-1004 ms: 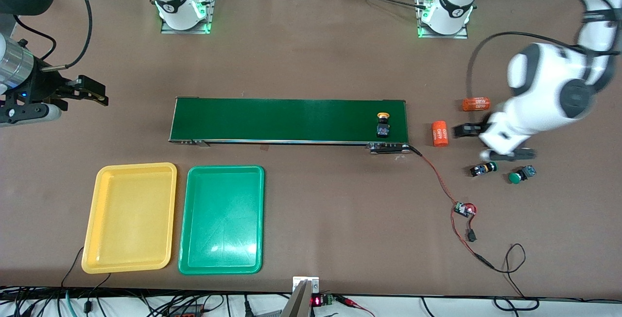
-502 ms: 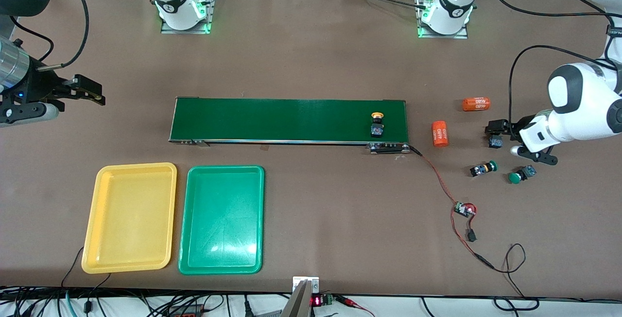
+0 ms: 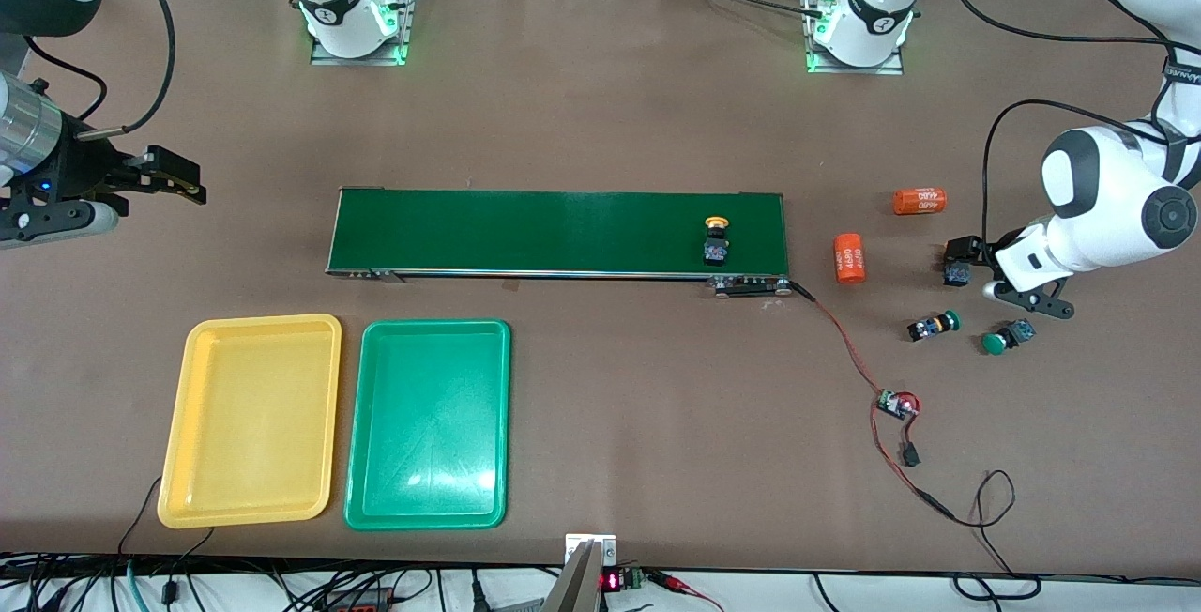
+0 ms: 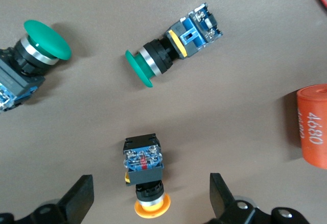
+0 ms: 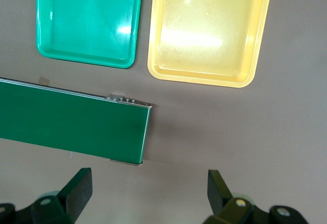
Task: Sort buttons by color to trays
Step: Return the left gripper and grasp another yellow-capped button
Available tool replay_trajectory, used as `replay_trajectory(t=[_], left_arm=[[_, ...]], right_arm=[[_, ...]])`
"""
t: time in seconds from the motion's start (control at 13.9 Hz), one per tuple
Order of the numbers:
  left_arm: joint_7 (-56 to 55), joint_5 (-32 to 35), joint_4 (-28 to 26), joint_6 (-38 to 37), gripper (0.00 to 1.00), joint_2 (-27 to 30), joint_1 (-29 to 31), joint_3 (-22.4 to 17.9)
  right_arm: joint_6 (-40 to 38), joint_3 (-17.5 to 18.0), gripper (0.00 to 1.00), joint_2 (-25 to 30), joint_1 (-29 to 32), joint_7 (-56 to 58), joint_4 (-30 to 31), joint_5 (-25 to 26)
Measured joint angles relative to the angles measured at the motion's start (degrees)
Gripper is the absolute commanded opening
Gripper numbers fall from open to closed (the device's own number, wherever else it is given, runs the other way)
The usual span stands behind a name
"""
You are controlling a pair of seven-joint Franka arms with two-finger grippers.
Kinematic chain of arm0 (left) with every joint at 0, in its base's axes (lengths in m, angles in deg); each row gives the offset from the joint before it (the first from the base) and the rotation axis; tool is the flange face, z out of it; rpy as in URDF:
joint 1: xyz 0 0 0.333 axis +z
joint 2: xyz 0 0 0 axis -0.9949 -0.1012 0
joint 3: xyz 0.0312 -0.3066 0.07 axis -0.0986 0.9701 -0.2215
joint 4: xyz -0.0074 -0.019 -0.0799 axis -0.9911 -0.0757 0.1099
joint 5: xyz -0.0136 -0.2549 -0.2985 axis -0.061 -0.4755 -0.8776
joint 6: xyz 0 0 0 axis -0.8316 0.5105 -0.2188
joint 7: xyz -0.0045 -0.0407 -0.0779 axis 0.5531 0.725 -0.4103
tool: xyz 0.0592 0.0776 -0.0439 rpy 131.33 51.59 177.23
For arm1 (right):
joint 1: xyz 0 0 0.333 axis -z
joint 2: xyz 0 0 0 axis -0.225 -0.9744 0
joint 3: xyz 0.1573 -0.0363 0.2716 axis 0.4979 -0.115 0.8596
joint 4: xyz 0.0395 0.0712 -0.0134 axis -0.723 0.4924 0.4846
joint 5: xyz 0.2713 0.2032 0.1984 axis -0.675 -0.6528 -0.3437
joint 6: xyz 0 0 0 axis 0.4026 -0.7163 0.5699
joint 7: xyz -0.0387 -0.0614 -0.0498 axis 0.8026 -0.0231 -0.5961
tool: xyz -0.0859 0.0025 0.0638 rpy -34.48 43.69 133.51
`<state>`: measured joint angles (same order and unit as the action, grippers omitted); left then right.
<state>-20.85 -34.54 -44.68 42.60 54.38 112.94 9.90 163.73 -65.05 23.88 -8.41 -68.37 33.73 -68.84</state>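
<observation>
At the left arm's end of the desk, a yellow-capped button (image 4: 145, 175) is bracketed by the left hand (image 4: 152, 198).

The left hand's fingers are held wide apart with nothing clamped, and the button lies on the desk (image 3: 600, 124) between them, its long axis running along the gap, cap toward the wrist. Two green-capped buttons (image 3: 934, 324) lie near, nearer the front camera. Another yellow-capped button (image 3: 717, 242) is seen on the belt (image 3: 525, 232). The right hand (image 5: 148, 193), fingers also apart and empty, waits over the belt's end by the yellow tray (image 3: 251, 420) and green tray (image 3: 429, 424), both empty.
</observation>
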Motion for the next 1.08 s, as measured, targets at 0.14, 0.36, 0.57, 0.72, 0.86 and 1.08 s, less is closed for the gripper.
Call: replay_trajectory(t=[0.14,0.36,0.57,0.72,0.86,1.08], left_arm=[[-0.2,0.9,0.0,1.9,1.00,-1.1,0.1,-0.1],[-0.2,1.0,0.0,2.8,1.00,-3.3,0.8,-0.2],[-0.2,1.0,0.0,3.1,0.92,-4.7,1.2,-0.3],[-0.2,1.0,0.0,3.1,0.74,-4.7,1.2,-0.4],[-0.2,1.0,0.0,3.1,0.58,-4.7,1.2,-0.4],[-0.2,1.0,0.0,3.1,0.40,-4.7,1.2,-0.4]], right_arm=[[0.0,0.0,1.00,-0.2,0.0,0.0,0.0,0.0],[0.0,0.0,1.00,-0.2,0.0,0.0,0.1,0.0],[0.0,0.0,1.00,-0.2,0.0,0.2,0.2,0.0],[-0.1,0.0,1.00,-0.2,0.0,0.4,0.3,0.0],[-0.1,0.0,1.00,-0.2,0.0,0.4,0.9,0.0],[-0.1,0.0,1.00,-0.2,0.0,0.4,1.2,0.0]])
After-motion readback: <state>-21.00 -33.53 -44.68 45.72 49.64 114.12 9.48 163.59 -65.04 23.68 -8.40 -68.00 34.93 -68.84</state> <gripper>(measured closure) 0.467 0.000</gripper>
